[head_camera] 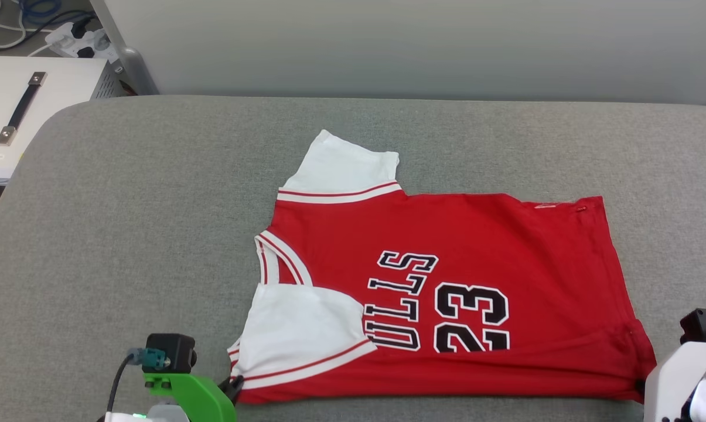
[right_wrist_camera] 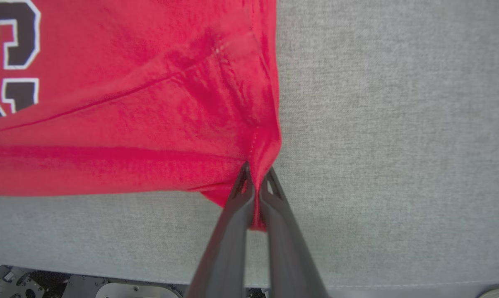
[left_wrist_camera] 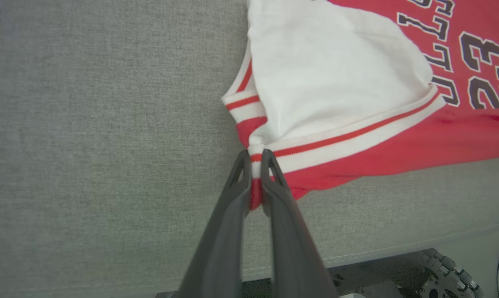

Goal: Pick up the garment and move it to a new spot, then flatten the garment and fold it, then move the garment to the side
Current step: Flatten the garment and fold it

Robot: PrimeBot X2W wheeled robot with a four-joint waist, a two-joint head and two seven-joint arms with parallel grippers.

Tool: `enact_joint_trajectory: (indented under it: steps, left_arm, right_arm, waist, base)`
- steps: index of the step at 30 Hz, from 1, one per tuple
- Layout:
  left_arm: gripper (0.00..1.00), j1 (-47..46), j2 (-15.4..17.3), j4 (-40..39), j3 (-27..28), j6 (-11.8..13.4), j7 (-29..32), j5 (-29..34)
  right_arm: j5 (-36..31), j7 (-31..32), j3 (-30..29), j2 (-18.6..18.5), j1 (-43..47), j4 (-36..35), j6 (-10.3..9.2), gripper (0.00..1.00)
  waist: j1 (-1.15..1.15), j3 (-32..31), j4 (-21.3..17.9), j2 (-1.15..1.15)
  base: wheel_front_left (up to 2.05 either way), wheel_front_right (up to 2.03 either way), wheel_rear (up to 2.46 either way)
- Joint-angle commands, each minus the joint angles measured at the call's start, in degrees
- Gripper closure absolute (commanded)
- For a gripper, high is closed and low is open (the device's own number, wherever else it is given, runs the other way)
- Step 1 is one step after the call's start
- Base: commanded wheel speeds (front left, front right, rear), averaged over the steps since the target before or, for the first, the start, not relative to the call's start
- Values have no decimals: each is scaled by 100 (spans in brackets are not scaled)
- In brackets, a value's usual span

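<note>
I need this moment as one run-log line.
left gripper: shut on garment, sleeve corner | right gripper: shut on hem corner | garment: on grey surface, near sleeve over print

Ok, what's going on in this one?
The robot has the garment, a red jersey, spread on a grey padded surface. Its left gripper is shut on the near corner at the sleeve end, and its right gripper is shut on the near hem corner. The near white sleeve lies folded in over the red front.
</note>
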Motion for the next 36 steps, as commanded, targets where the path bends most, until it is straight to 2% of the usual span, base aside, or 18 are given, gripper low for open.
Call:
enact_joint_trajectory:
  steps: [1,8,17,23,24,25,26,27,28,36]
  left_arm:
    - [100,134,105,-13,22,65,19,-53]
    - [100,165,9,58,-141,-27,21,-18]
    - [100,-89,-285,661,-263,-336,-216,54]
    - [100,-192,-420,1000,-306,-528,-361,57]
    - [94,-205,-433,1046,-314,-551,-378,60]
    - [68,-212,-442,1081,-319,-565,-388,61]
    - [6,-213,-454,1120,-322,-574,-387,49]
    - [0,-207,-472,1141,-307,-572,-371,7]
    - [0,-204,-476,1148,-299,-576,-349,-25]
    - [0,-404,-177,596,-97,-400,-461,150]
  right_arm:
    - [11,48,-74,-69,140,-65,-11,100]
    - [43,-5,-68,-14,345,-128,-11,100]
    - [-19,-362,90,64,170,251,-11,100]
    - [-28,-553,249,-16,87,503,-11,100]
    - [-23,-576,265,-26,78,543,-11,100]
    - [-20,-592,268,-28,67,571,-11,100]
    - [-29,-636,260,-31,47,584,-11,77]
    - [-50,-679,237,-31,30,587,-11,6]
    - [-77,-709,226,-28,14,595,-11,0]
    - [116,-809,345,-22,-96,81,-11,0]
  waist:
    - [0,-5,15,0]
    - [0,148,18,0]
    - [0,351,12,0]
    - [0,353,11,0]
    - [0,342,12,0]
    - [0,331,9,0]
    - [0,312,5,0]
    - [0,296,0,0]
    - [0,267,-9,0]
    - [0,152,-161,0]
  base:
    - [0,0,0]
    - [0,0,0]
    - [0,0,0]
    - [0,0,0]
    - [0,0,0]
    - [0,0,0]
    - [0,0,0]
    - [0,0,0]
    - [0,0,0]
    - [0,0,0]
